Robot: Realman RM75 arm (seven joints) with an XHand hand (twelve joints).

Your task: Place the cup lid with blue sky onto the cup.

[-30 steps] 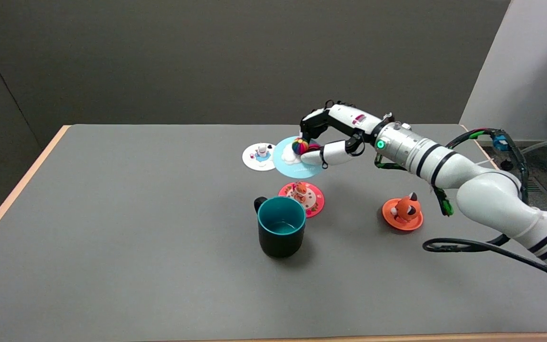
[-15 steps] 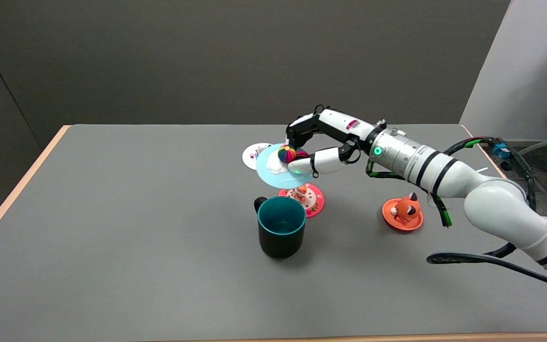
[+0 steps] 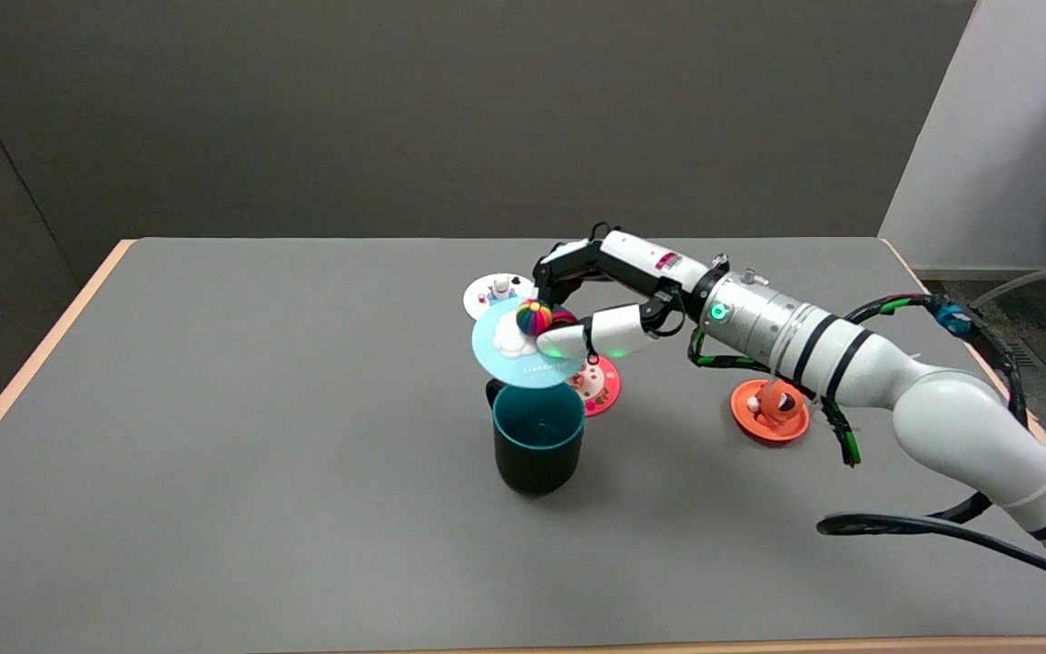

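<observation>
Blue lid (image 3: 516,359): pale blue disc with a white cloud and a striped, many-coloured ball knob, held in the air at frame centre, slightly tilted, its lower edge overlapping the far rim of the cup in this view; whether it touches the rim cannot be told. Right hand (image 3: 588,304): reaches in from the right, fingers closed on the knob, white thumb below and dark fingers above. Cup (image 3: 537,440): dark mug with teal inside, upright on the table just below the lid, open, handle toward the upper left. Red lid (image 3: 597,383): flat on the table just right of and behind the cup, partly hidden by the hand and blue lid. White lid (image 3: 489,294): flat on the table above the blue lid, partly covered by it. Orange lid (image 3: 768,411): with a fox-like figure, flat on the table right of centre, under the forearm. Table (image 3: 214,436): grey top, pale wood edge.
</observation>
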